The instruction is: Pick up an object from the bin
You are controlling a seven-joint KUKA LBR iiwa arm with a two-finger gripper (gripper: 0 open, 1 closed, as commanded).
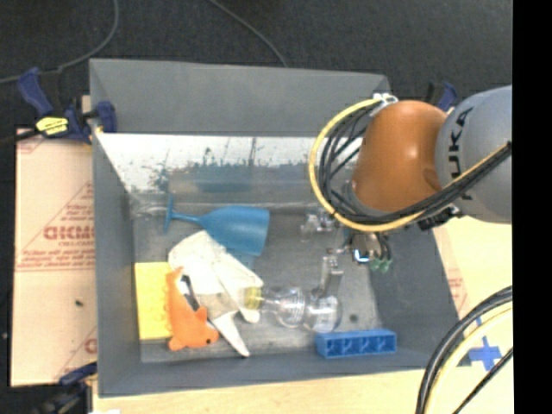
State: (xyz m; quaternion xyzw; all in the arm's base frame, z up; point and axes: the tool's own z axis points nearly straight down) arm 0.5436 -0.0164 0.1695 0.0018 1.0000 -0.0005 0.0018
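My gripper (329,276) hangs below the arm's orange cover in the right half of the bin. It is just above a clear plastic piece (304,310) that lies on the floor near the front wall. A blue toy brick (355,344) rests against the front wall, just right of and below the clear piece. A blue plastic wine glass (226,225) lies on its side behind and to the left. I see nothing held in the gripper.
At the left front lie a crumpled white cloth (211,267), an orange toy fish (188,319) and a yellow block (152,301), close together. The arm and its cables cover the bin's right rear corner.
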